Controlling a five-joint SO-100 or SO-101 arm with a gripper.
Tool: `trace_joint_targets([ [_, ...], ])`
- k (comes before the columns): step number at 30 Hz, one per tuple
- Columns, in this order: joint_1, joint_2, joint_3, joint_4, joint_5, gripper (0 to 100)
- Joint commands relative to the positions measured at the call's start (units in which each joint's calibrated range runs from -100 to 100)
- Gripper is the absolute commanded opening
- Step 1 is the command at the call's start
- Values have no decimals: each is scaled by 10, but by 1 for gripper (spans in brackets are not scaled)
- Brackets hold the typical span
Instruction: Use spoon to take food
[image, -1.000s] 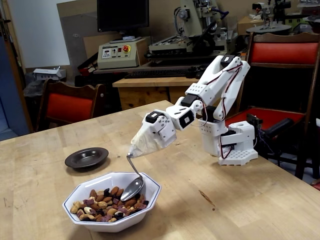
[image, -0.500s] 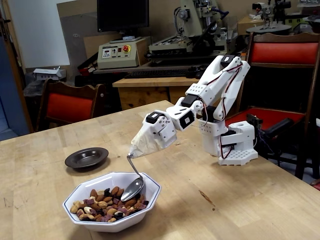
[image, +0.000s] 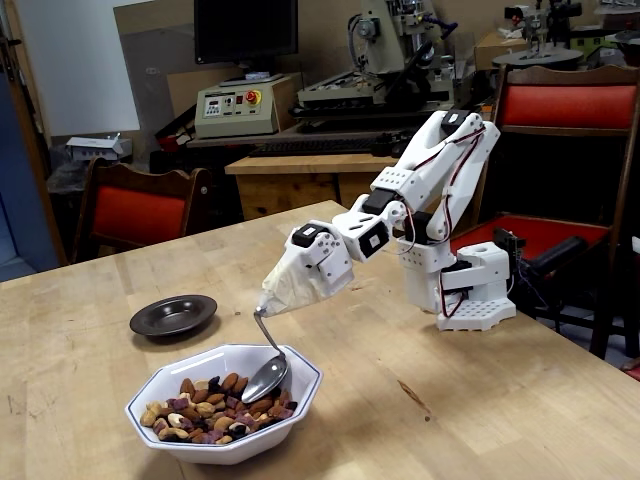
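Note:
In the fixed view a small shiny spoon (image: 266, 376) hangs down from the tip of my gripper (image: 268, 304), whose fingers are wrapped in beige tape. The tape hides the jaws, and the thin handle comes straight out of the wrap. The spoon's oval bowl rests at the right side of the heap of food (image: 208, 406), a mix of brown almonds, pale cashews and dark red dried fruit. The food fills a white octagonal bowl (image: 158, 377) with a blue rim near the table's front edge. No food shows on the spoon.
A dark round metal saucer (image: 173, 315) lies on the wooden table behind and left of the bowl. The arm's white base (image: 470, 292) stands at the right. Red chairs (image: 135, 210) and a workbench with machines stand behind the table.

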Motion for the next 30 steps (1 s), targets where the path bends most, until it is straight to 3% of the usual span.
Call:
trace_joint_targets([
  [1,-5,36,-11,-6,1,4],
  [19,-5,344,-154,-119,1,4],
  [30,-5,440,-244,-157,1,4],
])
